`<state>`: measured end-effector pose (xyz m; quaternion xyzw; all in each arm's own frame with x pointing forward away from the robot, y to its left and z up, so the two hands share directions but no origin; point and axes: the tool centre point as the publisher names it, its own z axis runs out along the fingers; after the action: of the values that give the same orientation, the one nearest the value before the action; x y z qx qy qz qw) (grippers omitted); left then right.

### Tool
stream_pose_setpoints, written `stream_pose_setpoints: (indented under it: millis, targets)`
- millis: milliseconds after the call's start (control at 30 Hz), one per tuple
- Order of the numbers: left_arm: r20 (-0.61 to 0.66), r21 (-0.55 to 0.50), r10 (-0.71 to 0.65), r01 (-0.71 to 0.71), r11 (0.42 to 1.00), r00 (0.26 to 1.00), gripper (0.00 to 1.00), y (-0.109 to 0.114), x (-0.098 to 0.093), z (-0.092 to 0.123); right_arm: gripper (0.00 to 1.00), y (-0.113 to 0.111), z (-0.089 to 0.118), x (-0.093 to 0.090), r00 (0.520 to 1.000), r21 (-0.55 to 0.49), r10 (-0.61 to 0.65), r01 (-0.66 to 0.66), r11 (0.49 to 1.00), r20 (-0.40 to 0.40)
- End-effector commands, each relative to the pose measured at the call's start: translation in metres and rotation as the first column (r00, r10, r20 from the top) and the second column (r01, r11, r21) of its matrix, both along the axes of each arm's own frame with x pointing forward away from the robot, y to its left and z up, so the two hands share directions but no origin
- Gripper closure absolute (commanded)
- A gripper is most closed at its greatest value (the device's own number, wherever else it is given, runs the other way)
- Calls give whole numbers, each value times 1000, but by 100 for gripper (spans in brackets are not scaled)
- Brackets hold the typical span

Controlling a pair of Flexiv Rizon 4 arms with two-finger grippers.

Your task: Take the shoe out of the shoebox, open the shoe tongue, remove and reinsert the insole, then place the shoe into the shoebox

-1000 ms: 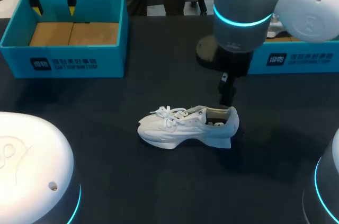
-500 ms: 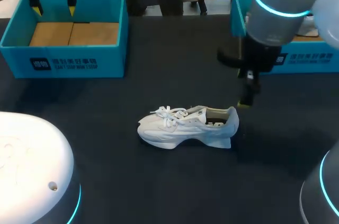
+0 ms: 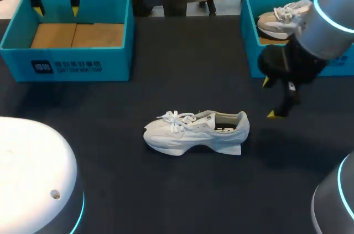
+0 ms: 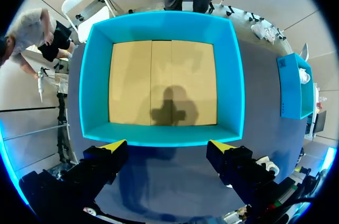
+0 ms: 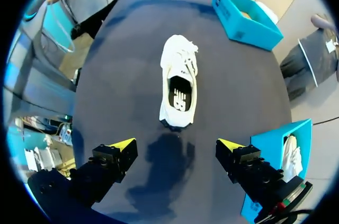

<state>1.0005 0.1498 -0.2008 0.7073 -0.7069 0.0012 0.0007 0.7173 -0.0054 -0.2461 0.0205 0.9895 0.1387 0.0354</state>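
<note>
A white laced shoe (image 3: 193, 131) lies on its sole in the middle of the dark table, toe to the left, with its insole showing in the opening. My right gripper (image 3: 270, 98) hangs open to the right of the heel, touching nothing. In the right wrist view the shoe (image 5: 179, 83) lies ahead of that gripper (image 5: 177, 144), heel nearest. The teal shoebox (image 3: 16, 24) at the back left holds only its cardboard floor. My left gripper (image 3: 55, 3) stands open above its far edge. Seen from the left wrist, the box (image 4: 161, 20) lies ahead of the open fingers (image 4: 167, 144).
A second teal shoebox (image 3: 249, 29) stands at the back right with another pale shoe (image 3: 282, 15) in it. The right wrist view shows it (image 5: 270, 144) beside the right gripper. Bare dark table surrounds the white shoe.
My right arm has swung to the right, away from the shoe's heel, uncovering the back-right box. The shoe and the left arm have stayed put.
</note>
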Motion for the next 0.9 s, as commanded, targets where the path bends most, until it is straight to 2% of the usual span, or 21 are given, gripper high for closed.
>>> stream_pose_setpoints:
  millis: [33, 100, 133, 833, 867, 900]
  targets:
    - [0, 1, 0, 0, 1000, 1000, 0, 0, 0, 0, 0, -12, -11, -4, 998, 403, 43, -55, 914, 41]
    - [0, 1, 0, 0, 1000, 1000, 0, 0, 0, 0, 0, -14, -14, -5, 998, 402, 53, -61, 914, 30]
    - [0, 1, 0, 0, 1000, 1000, 0, 0, 0, 0, 0, -16, -18, -5, 998, 370, 54, -55, 927, 15]
    - [0, 1, 0, 0, 1000, 1000, 0, 0, 0, 0, 0, -16, -18, -5, 998, 370, 54, -55, 927, 15]
    - [0, 1, 0, 0, 1000, 1000, 0, 0, 0, 0, 0, -17, -22, -4, 997, 342, 80, -74, 937, -2]
    - [0, 1, 0, 0, 1000, 1000, 0, 0, 0, 0, 0, -19, -25, -2, 996, 359, 86, -84, 929, 11]
